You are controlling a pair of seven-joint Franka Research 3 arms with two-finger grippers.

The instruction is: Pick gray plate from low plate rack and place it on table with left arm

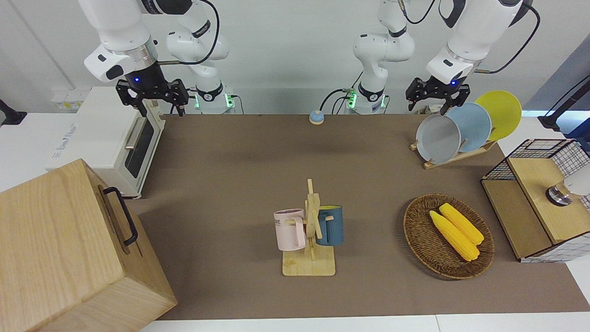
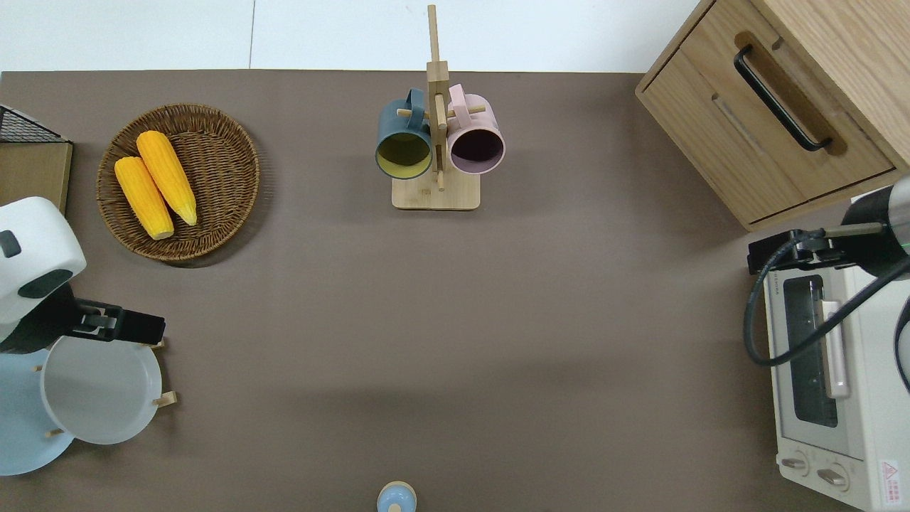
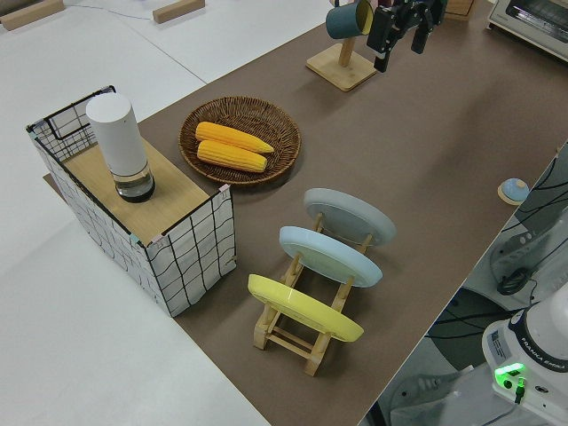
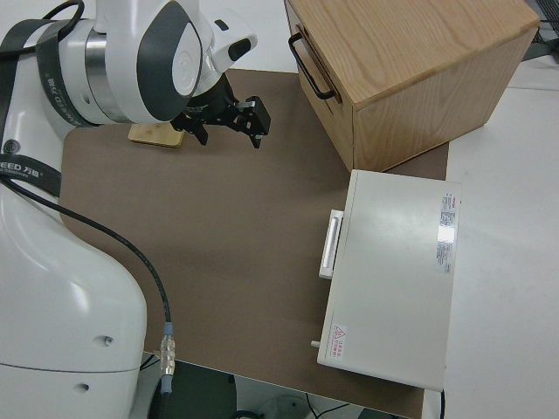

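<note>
The gray plate (image 1: 437,139) stands on edge in the low plate rack (image 1: 454,157), in the slot nearest the middle of the table (image 1: 239,161). It also shows in the overhead view (image 2: 99,391) and the left side view (image 3: 349,216). My left gripper (image 1: 428,107) hangs open and empty in the air, over the gray plate's upper rim (image 2: 124,328). The left side view shows it high up (image 3: 401,35). My right gripper (image 1: 159,108) is open and empty, and that arm is parked.
A light blue plate (image 1: 474,125) and a yellow plate (image 1: 501,113) stand in the same rack. A wicker basket (image 1: 417,230) holds two corn cobs. A mug stand (image 1: 309,265), a wire-sided box (image 1: 507,170), a toaster oven (image 1: 110,138), a wooden drawer cabinet (image 1: 60,249) and a small blue knob (image 1: 316,116) are on the table.
</note>
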